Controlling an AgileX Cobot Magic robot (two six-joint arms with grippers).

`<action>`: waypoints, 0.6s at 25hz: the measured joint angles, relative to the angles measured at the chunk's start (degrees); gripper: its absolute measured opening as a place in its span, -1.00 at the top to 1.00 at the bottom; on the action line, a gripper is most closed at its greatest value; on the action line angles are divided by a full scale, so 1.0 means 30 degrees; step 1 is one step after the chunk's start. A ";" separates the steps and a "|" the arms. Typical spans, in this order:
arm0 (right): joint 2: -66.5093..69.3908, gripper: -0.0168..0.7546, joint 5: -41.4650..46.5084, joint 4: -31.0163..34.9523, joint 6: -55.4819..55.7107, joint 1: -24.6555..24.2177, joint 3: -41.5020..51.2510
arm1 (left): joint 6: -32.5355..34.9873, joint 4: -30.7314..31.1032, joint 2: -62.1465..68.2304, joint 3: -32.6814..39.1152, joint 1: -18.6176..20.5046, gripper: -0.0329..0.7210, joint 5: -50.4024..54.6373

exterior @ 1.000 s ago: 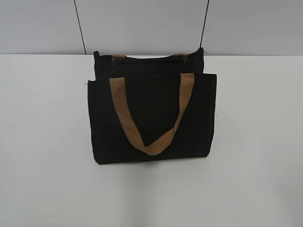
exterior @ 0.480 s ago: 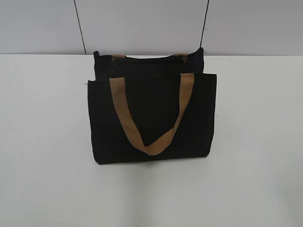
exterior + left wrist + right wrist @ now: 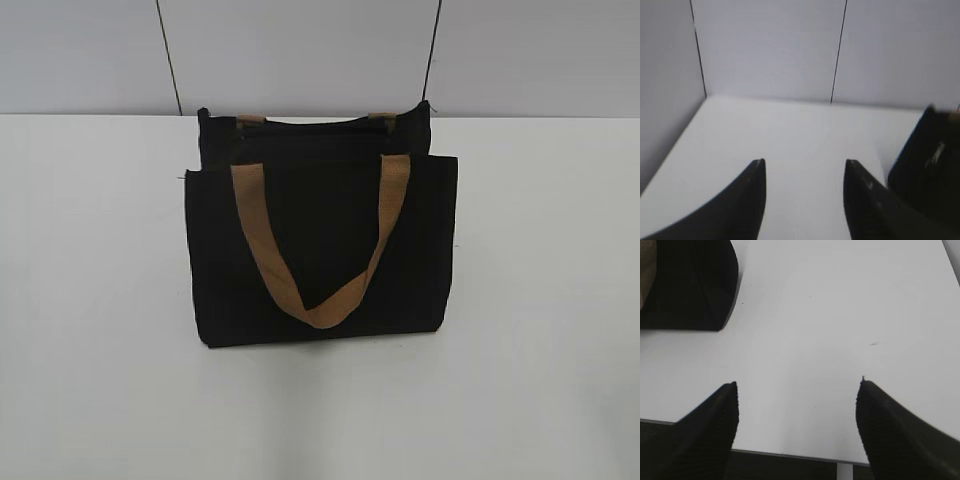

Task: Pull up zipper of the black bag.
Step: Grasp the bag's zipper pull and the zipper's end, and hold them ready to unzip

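The black bag (image 3: 320,250) stands upright at the middle of the white table, with a tan webbing handle (image 3: 318,300) hanging over its front panel. The zipper (image 3: 310,128) runs along its top edge as a dark line; I cannot make out the pull tab in the exterior view. In the left wrist view the bag's end (image 3: 930,170) shows at the right edge with a small silver metal piece (image 3: 938,152). My left gripper (image 3: 804,162) is open and empty, left of the bag. My right gripper (image 3: 797,382) is open and empty; the bag's corner (image 3: 690,285) lies at upper left. Neither gripper shows in the exterior view.
The white table (image 3: 100,300) meets grey wall panels (image 3: 300,50) behind the bag. In the right wrist view the table's edge (image 3: 800,456) runs just under my gripper, with dark space below. The left wall (image 3: 665,75) is close to my left gripper.
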 joint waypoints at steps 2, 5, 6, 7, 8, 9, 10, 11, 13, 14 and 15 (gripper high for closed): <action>0.0000 -0.48 0.0000 0.0000 0.0000 0.0000 0.0000 | 0.0000 0.0145 0.0023 0.0113 0.0000 -0.12 -0.3242; 0.0000 -0.48 0.0000 0.0000 0.0000 0.0000 0.0000 | 0.0000 0.0421 0.0875 0.0794 0.0000 -0.13 -0.8409; 0.0000 -0.48 0.0000 0.0000 0.0000 0.0000 0.0000 | 0.0000 0.0401 0.1474 0.1161 0.0000 -0.13 -0.9684; 0.0000 -0.48 0.0000 0.0000 0.0000 0.0000 0.0000 | 0.0000 0.0324 0.2069 0.1495 0.0000 -0.14 -1.1144; 0.0000 -0.48 0.0000 0.0000 0.0000 0.0000 0.0000 | 0.0000 0.0261 0.2867 0.1879 0.0000 -0.14 -1.2510; 0.0000 -0.48 0.0000 0.0000 0.0000 0.0000 0.0000 | 0.0000 0.0243 0.3781 0.2265 0.0000 -0.14 -1.3633; 0.0000 -0.48 0.0000 0.0000 0.0000 0.0000 0.0000 | 0.0000 0.0243 0.4588 0.2586 0.0000 -0.14 -1.5001; 0.0000 -0.48 0.0000 0.0000 0.0000 0.0000 0.0000 | 0.0000 0.0369 0.5670 0.2965 0.0000 -0.14 -1.6425; 0.0000 -0.48 0.0000 0.0000 0.0000 0.0000 0.0000 | 0.0000 0.0347 0.8104 0.3497 0.0000 -0.14 -1.8964; 0.0000 -0.48 0.0000 0.0000 0.0000 0.0000 0.0000 | 0.0000 0.0347 0.9219 0.3583 0.0000 -0.14 -2.0267; 0.0000 -0.48 0.0000 0.0000 0.0000 0.0000 0.0000 | 0.0000 0.0347 1.0598 0.3601 0.0000 -0.14 -2.1502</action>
